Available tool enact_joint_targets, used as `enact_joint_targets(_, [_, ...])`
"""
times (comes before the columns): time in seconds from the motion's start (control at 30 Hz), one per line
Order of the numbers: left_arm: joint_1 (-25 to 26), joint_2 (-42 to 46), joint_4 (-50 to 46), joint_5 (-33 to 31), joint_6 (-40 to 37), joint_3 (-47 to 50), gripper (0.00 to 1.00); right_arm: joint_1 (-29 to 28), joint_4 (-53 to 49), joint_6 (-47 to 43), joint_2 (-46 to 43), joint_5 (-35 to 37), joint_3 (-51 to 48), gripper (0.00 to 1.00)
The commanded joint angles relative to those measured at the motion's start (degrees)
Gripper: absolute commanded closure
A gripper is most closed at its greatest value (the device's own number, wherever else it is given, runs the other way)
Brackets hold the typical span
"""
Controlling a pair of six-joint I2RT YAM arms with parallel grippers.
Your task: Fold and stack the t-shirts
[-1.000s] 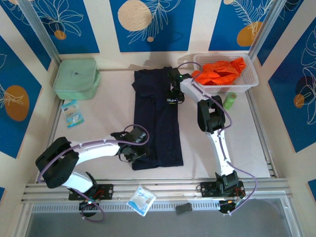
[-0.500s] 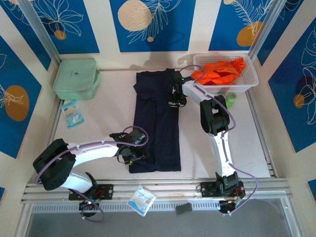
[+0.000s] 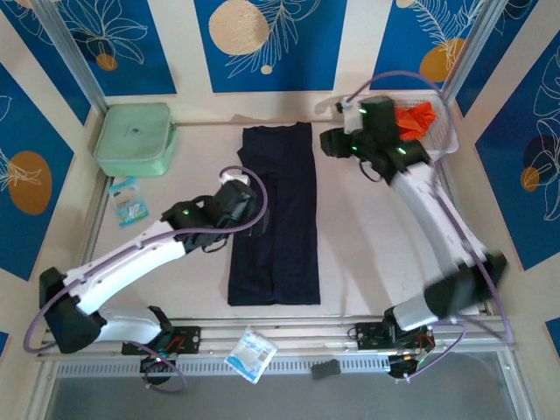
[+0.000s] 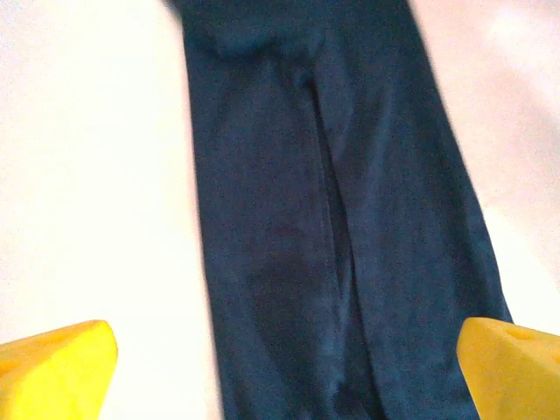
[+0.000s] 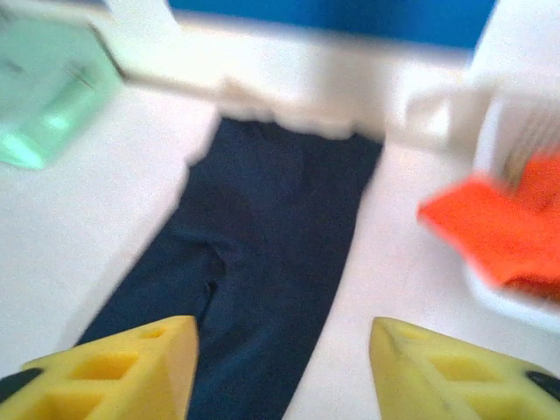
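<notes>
Navy t-shirt (image 3: pixel 274 219) lies on the white table (image 3: pixel 367 236), blue walls (image 3: pixel 280 44) around; left gripper (image 4: pixel 280 363) and right gripper (image 5: pixel 284 367) gape.

The navy t-shirt (image 3: pixel 276 219) is laid flat at the centre of the tabletop (image 3: pixel 192 166) as one long, narrow strip. Its sides are folded inward, and an overlapping edge is seen running lengthwise down the middle (image 4: pixel 332 219). The far end lies near the back wall and the near end is squared off near the front edge. The cloth is smooth, with slight creases.

The orange t-shirt (image 3: pixel 418 118) is bunched, unfolded, in the white basket (image 5: pixel 525 131) at the far right.
</notes>
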State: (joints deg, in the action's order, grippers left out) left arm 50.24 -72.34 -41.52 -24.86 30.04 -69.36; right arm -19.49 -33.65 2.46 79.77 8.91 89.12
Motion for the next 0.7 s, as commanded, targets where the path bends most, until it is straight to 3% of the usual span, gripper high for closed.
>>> enact_joint_targets(0.0, [-0.6,4.0,8.7,-7.2,-25.9,-0.8,0.01,-0.1,2.2,-12.0,-8.9,-8.2,-8.1,0.41])
enact_joint_targets(0.1, [-0.7,9.5,22.6,-6.5,-42.3,3.4,0.02,-0.8,0.3,-24.9,-18.9,-16.1,-14.4,0.34])
enact_joint_targets(0.2, [-0.7,16.1,33.4,1.7,-57.5,10.0,0.01,-5.6,-4.5,-45.3,-28.3,-17.5,-22.0,0.31])
enact_joint_targets(0.27, [-0.7,20.7,35.1,9.5,-67.6,14.3,0.01,-9.5,-7.8,-54.3,-33.1,-14.4,-26.2,0.27])
enact_joint_targets(0.37, [-0.7,26.4,29.5,18.8,-80.9,18.4,0.01,-13.4,-18.1,-58.9,-34.5,-13.6,-25.8,0.26])
enact_joint_targets(0.47, [-0.7,28.4,20.5,21.2,-86.3,19.1,0.01,-18.7,-28.6,-61.2,-32.5,-12.1,-25.5,0.27])
enact_joint_targets(0.67, [0.9,24.9,-3.5,23.1,-93.6,16.8,0.01,-34.2,-29.5,-62.4,-27.9,-2.2,-36.1,0.29])
